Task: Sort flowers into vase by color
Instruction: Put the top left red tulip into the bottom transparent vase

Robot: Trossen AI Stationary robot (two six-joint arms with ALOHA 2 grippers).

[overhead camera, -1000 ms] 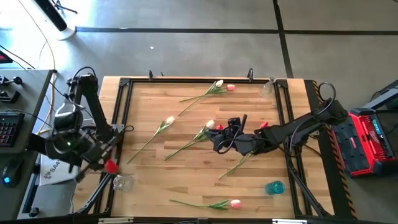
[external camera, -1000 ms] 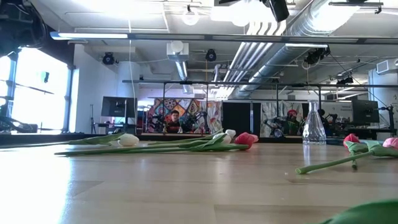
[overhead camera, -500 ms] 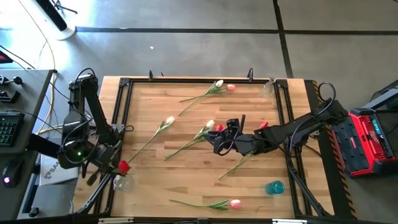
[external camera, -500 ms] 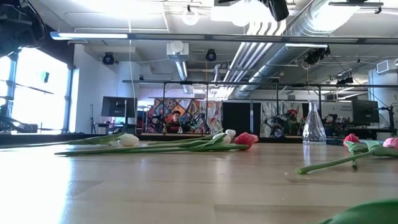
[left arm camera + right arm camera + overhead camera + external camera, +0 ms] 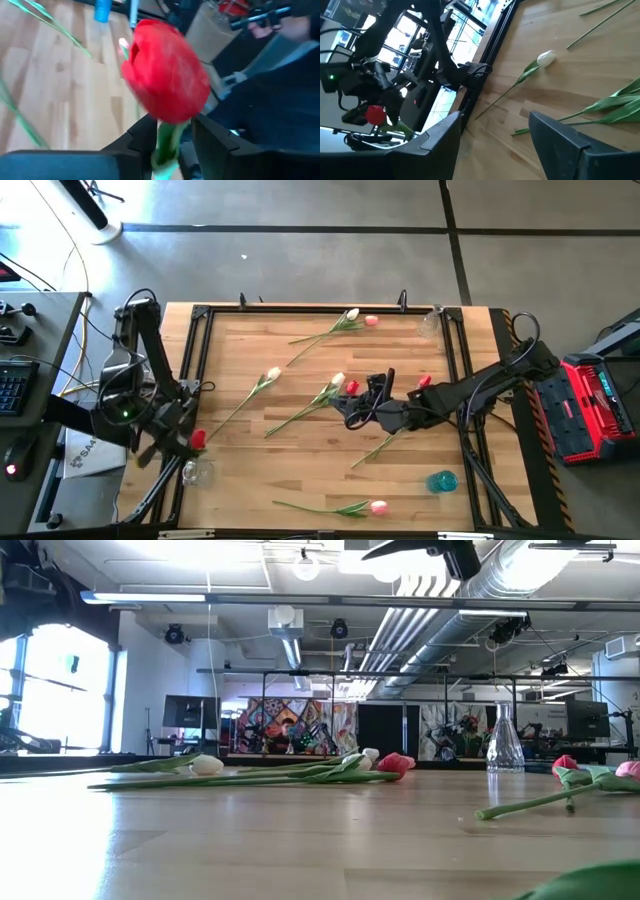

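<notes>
At the lower left of the overhead view, over the wooden table's (image 5: 300, 470) left edge, the left gripper (image 5: 180, 442) has a red tulip (image 5: 197, 440) between its fingers. From that arm's wrist camera the green stem runs down between the two dark fingers (image 5: 142, 137) with a gap on either side — the jaws look loosened, so whether they grip it I cannot tell; the bud points up and away from the wrist. A small clear vase (image 5: 196, 472) stands just below it in the frame.

Near frame centre the right gripper (image 5: 362, 402) is well above the table with its jaws partly open and nothing between them. A cream tulip (image 5: 312, 402) lies just to its left — long axis diagonal, bud to the upper right, stem trailing to the lower left.
</notes>
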